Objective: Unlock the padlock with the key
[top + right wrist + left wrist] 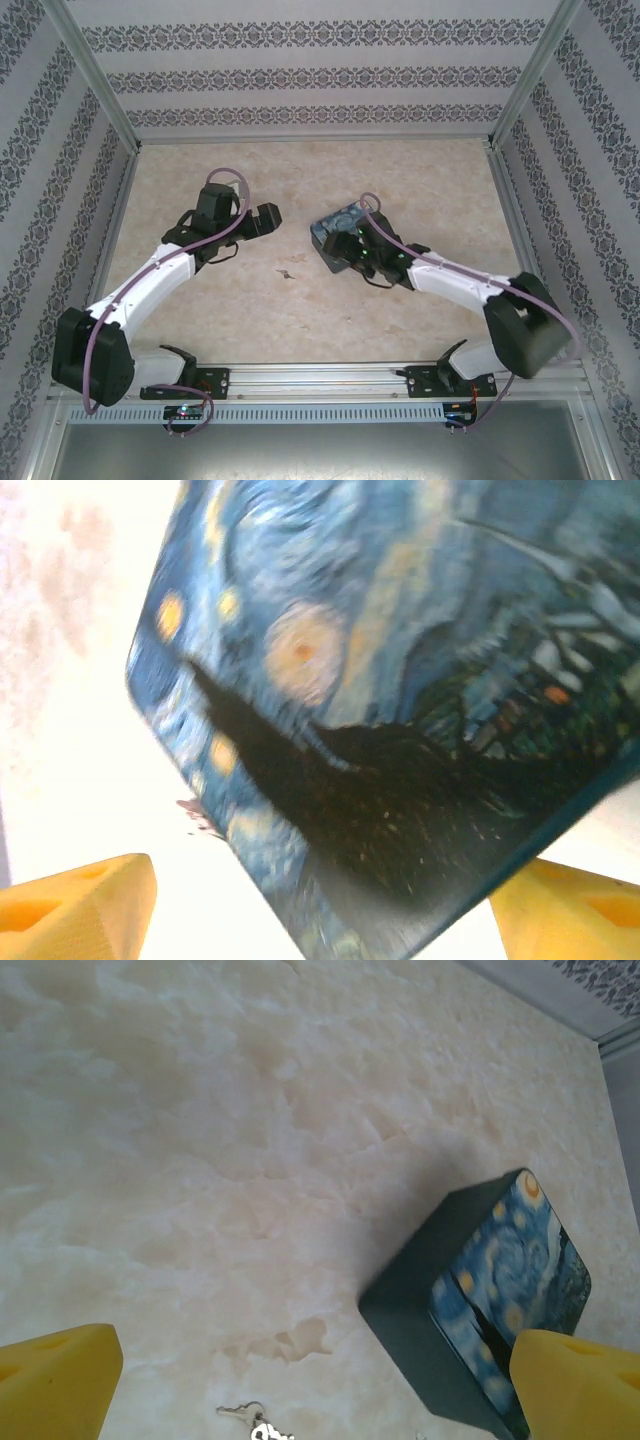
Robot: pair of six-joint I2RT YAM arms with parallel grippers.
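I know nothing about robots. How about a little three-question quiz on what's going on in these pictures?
1. True or false: the right gripper is poised at the painted tin.
2. Where is the key? A) on the bare table between the two arms; B) inside the tin; C) on top of the tin.
3. Fill in: the left gripper is ___ (open or shut).

Key: 1 true; 2 A; 3 open.
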